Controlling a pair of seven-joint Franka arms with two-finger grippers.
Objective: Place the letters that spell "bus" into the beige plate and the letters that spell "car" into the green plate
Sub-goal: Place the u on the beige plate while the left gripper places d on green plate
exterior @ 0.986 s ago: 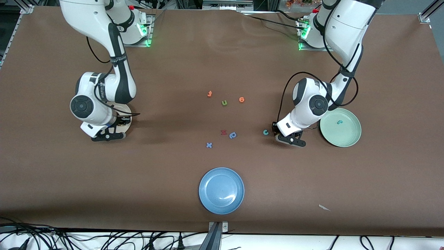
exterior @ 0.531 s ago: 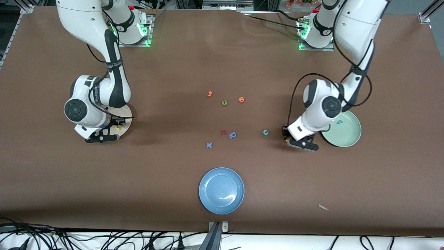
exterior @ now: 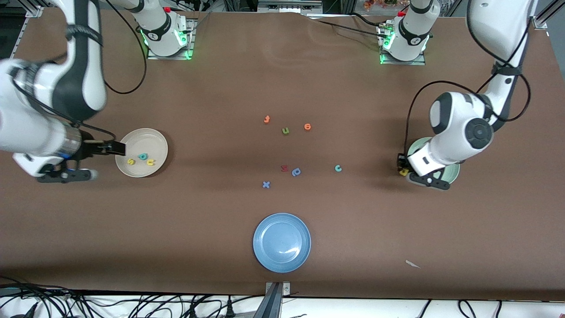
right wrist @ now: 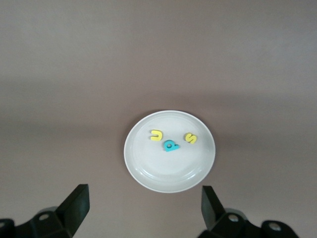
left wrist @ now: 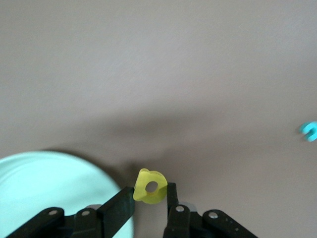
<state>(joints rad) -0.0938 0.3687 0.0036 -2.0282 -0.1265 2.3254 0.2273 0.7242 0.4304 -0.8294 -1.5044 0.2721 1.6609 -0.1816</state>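
The teal b (exterior: 142,156), yellow u (exterior: 151,162) and yellow s (exterior: 130,161) lie in the beige plate (exterior: 152,138). My right gripper (right wrist: 143,206) hangs above it, jaws wide. My left gripper (left wrist: 150,198) pinches the yellow a (left wrist: 149,186) at the green plate (exterior: 451,174) rim; the teal c (exterior: 338,168) lies at that plate's nine o'clock.

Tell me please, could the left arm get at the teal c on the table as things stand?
Probably not yet: the left gripper is shut on the yellow a by the green plate. The teal c lies in the open nearby, with nothing around it.
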